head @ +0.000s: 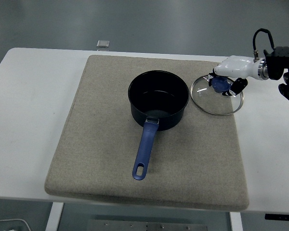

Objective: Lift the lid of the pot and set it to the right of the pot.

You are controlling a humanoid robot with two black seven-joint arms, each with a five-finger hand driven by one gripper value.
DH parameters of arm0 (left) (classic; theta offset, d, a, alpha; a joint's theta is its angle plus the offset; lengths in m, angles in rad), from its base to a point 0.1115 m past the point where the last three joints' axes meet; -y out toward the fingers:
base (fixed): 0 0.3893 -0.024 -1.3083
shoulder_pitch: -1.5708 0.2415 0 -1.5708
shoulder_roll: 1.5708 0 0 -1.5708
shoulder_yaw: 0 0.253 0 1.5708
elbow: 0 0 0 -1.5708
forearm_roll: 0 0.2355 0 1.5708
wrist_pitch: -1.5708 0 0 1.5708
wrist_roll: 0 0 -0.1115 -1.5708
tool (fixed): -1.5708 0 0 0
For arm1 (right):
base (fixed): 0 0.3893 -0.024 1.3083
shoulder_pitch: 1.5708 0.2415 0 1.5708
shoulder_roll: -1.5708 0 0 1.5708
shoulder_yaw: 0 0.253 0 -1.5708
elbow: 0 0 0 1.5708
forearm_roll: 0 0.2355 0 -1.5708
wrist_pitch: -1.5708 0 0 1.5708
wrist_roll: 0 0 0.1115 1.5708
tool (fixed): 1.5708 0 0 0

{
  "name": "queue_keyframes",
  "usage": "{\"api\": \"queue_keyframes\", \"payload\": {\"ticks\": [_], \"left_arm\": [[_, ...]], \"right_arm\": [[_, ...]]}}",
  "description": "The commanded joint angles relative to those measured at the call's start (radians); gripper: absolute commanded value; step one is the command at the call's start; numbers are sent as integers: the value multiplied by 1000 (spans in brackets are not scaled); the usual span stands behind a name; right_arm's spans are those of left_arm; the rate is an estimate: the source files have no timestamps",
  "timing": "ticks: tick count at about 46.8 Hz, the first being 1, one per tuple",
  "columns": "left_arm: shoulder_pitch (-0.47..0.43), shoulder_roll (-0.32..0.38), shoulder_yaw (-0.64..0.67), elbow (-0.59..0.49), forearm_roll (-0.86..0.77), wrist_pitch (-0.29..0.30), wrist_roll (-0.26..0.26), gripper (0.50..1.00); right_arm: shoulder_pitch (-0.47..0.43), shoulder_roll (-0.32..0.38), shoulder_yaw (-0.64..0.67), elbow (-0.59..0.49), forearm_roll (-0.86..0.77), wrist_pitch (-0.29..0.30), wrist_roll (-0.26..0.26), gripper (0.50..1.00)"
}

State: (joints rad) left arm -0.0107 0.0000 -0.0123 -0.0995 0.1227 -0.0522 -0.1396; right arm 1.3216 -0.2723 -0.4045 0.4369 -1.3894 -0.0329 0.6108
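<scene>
At 3 o'clock of the pot [158,99], the glass lid [216,95] sat near the beige mat's [106,144] right edge, close beside the pot rim but not touching it. Lid's right rim reached about to the mat's right border; bare white table [33,96] beyond it toward 3 o'clock, up to the table's right edge. Can't tell if the lid was fully resting on the mat or slightly off it.

Right hand [227,83] came in from the 3 o'clock edge, white shell, dark fingers [237,85] curled around the lid's blue knob [219,84]. It held the lid by that knob, hand sitting directly over the lid's upper half. Black forearm and cable trailed off at the right frame edge.

Pot was uncovered, dark inside, roughly at the mat's centre, slightly toward 12 o'clock. Its blue handle [145,150] pointed to about 6–7 o'clock, hanging hole at the end, all on the mat.

Open room: wide clear mat at 9 o'clock of the pot, and a broad strip at 6 o'clock down to the mat's near edge. Mat's 4–5 o'clock quadrant under the lid was free too. White table margin ran on all sides of the mat but the near one.

Small grey square object [103,44] lay at the table's far edge, 11 o'clock of the pot, well apart from everything.
</scene>
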Motion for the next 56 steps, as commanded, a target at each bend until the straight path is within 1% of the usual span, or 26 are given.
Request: {"api": "queue_keyframes", "payload": {"ticks": [1, 14, 19, 20, 21, 23, 25, 26, 32, 46, 52, 56], "left_arm": [[0, 0, 0, 0, 0, 0, 0, 1000], [0, 0, 0, 3, 0, 0, 0, 1000], [0, 0, 0, 0, 2, 0, 0, 1000], [0, 0, 0, 0, 0, 0, 0, 1000], [0, 0, -1, 3, 0, 0, 0, 1000], [0, 0, 0, 0, 0, 0, 0, 1000], [0, 0, 0, 0, 0, 0, 0, 1000], [0, 0, 0, 3, 0, 0, 0, 1000], [0, 0, 0, 0, 0, 0, 0, 1000], [0, 0, 0, 0, 0, 0, 0, 1000], [0, 0, 0, 0, 0, 0, 0, 1000], [0, 0, 0, 0, 0, 0, 0, 1000]], "right_arm": [[-1, -1, 0, 0, 0, 1, 0, 500], [-1, -1, 1, 2, 4, 2, 0, 500], [-1, -1, 0, 0, 81, 1, 0, 500], [-1, -1, 0, 2, 104, 4, 0, 551], [-1, 1, -2, 0, 127, 7, 0, 626], [-2, 5, -5, 2, 156, 8, 0, 729], [-2, 5, -7, 2, 170, 14, 0, 868], [-2, 5, -8, 2, 170, 18, 0, 897], [-1, 4, -7, 2, 170, 28, 0, 901], [2, 2, -7, 2, 168, 28, 0, 901], [14, -10, -7, 2, 168, 28, 0, 901], [47, -15, -10, 2, 168, 28, 0, 901]]}}
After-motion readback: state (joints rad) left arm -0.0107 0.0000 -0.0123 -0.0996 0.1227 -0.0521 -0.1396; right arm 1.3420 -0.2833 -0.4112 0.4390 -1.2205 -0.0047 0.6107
